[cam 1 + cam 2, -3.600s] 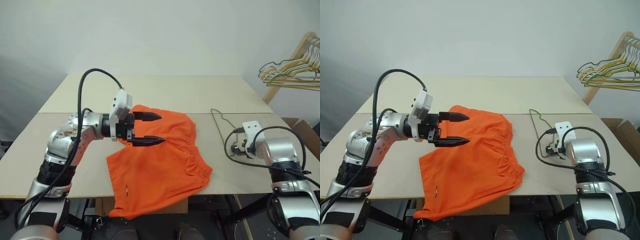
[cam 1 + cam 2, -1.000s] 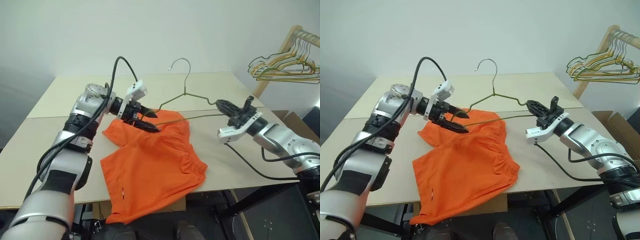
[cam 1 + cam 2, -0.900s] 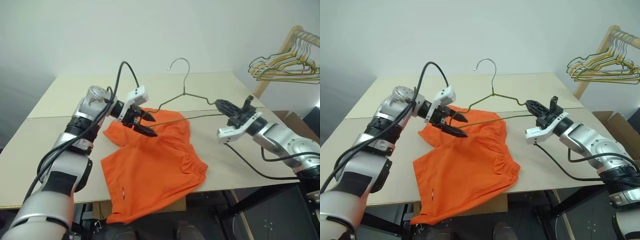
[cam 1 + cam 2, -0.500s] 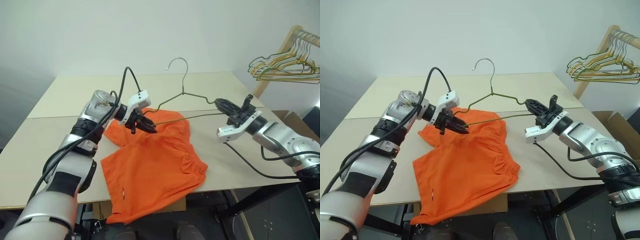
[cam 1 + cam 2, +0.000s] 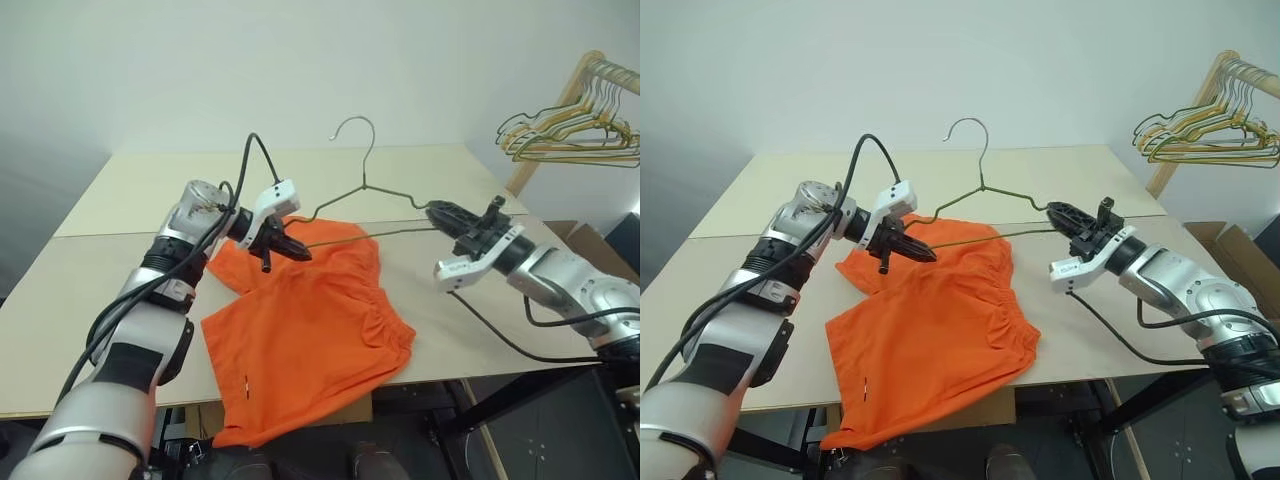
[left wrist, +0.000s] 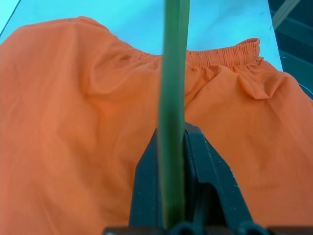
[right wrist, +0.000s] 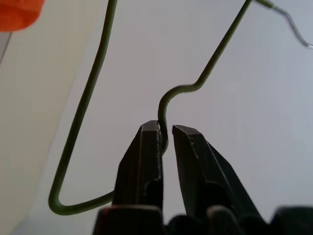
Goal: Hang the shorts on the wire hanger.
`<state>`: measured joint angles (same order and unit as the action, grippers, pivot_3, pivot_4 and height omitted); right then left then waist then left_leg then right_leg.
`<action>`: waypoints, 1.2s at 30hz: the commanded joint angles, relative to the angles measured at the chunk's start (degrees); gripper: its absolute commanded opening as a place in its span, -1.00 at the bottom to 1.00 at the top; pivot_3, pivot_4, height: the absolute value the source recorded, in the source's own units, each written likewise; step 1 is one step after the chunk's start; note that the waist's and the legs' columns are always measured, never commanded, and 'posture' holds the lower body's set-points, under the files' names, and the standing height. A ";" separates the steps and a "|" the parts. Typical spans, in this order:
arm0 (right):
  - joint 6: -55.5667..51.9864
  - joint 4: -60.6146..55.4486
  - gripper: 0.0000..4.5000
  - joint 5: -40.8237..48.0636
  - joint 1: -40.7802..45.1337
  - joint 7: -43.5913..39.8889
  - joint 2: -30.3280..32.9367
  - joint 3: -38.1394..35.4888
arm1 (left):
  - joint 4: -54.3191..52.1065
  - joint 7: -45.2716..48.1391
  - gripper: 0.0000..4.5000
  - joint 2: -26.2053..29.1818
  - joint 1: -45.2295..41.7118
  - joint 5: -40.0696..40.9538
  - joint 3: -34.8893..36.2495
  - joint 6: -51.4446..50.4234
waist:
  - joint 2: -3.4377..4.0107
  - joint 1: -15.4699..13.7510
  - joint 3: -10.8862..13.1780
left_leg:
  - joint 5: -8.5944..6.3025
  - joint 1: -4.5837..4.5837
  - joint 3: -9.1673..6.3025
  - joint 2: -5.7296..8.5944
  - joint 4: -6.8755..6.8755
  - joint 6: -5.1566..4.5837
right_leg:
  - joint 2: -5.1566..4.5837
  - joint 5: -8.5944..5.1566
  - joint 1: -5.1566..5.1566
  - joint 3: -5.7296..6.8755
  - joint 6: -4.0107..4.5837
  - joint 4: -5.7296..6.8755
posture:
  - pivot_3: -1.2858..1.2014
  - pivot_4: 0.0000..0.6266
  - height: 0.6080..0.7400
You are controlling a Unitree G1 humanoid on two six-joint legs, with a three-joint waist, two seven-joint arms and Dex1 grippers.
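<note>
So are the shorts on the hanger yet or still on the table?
Still on the table. The shorts lie flat, one leg over the front edge; the hanger is held above them, nothing threaded.

Pretty even, soft indoor light, no harsh glare; the wire hanger (image 6: 173,112) goes fuzzy right up against the left wrist lens.

Shorts (image 5: 305,325) lie on the surface (image 5: 90,290), one leg hanging over its near edge. The hanger (image 5: 365,205) is held above the far part of the shorts, hook uppermost. The left gripper (image 5: 293,250) is clamped on the hanger's left end, over the shorts; the right gripper (image 5: 437,213) meets the hanger's right end, right of the shorts. A rack of hangers (image 5: 570,135) stands far right of the shorts, beyond the surface.
</note>
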<state>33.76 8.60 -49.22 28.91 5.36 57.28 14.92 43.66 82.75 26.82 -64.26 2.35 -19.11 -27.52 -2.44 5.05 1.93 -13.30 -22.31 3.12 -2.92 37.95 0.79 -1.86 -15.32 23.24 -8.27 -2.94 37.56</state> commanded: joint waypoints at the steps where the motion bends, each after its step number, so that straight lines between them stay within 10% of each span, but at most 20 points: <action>1: 4.07 -1.96 -0.06 3.59 -0.09 -0.99 1.65 -2.96 | -0.21 -0.76 -1.00 0.33 -2.50 0.43 2.28 0.39 | 0.00 0.01 0.00 | 0.00 0.00 -0.01 0.00 0.00 0.00 | 0.00 0.00 -0.02 0.00 0.00 0.00 | 0.06 -1.00 1.00; 5: 7.76 -2.04 0.55 12.33 -0.66 -7.82 3.28 -3.73 | -1.08 -2.31 -1.00 0.90 -1.97 -0.29 2.39 1.67 | -0.01 0.00 0.00 | 0.00 0.03 -0.01 0.08 0.00 -0.01 | -0.09 -0.01 -0.06 0.02 -0.04 0.01 | 0.07 -1.00 1.00; 8: -2.25 -7.50 0.99 34.72 -4.19 -26.21 4.40 -4.50 | -3.21 -3.36 -1.00 2.55 0.23 -2.55 1.19 11.20 | -0.03 -0.06 0.02 | 0.01 0.06 -0.06 0.08 0.00 -0.01 | -0.10 0.00 -0.15 0.04 -0.05 -0.02 | 0.07 -1.00 1.00; 15: -37.13 -20.25 0.99 72.46 -2.85 -56.09 7.14 -9.61 | -5.95 -2.19 -1.00 3.49 2.21 -3.34 1.38 18.81 | -0.07 -0.80 0.05 | -0.02 0.51 -0.15 0.09 0.08 -0.05 | -0.21 0.01 -0.82 0.19 -0.10 -0.11 | 0.09 -1.00 1.00; 26: -70.45 -17.98 0.99 66.99 17.71 -70.41 5.11 3.17 | -12.57 -0.29 -1.00 4.40 5.34 -2.88 1.72 18.34 | -0.04 -3.43 0.04 | 0.00 -0.16 -0.14 0.07 0.15 -0.09 | -0.17 -0.03 0.07 0.28 -0.07 0.14 | 0.10 -1.00 1.00; 36: -70.80 -10.08 0.74 57.42 23.07 -78.23 0.84 9.47 | -14.53 -0.22 -1.00 4.76 6.33 -2.07 1.98 17.41 | -0.01 -5.83 0.04 | -0.10 -1.31 -0.18 0.07 0.95 -0.25 | -0.19 -0.03 1.03 0.43 -0.11 0.53 | 0.12 -1.00 1.00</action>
<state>-36.87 -1.34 9.32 49.88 -71.84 57.80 25.72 31.23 82.38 31.24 -57.53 -0.79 -18.81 -10.10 -2.45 -0.78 1.96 -13.40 -23.64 2.93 -2.86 38.95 0.54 -2.05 -15.34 24.26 -7.82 -3.06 38.09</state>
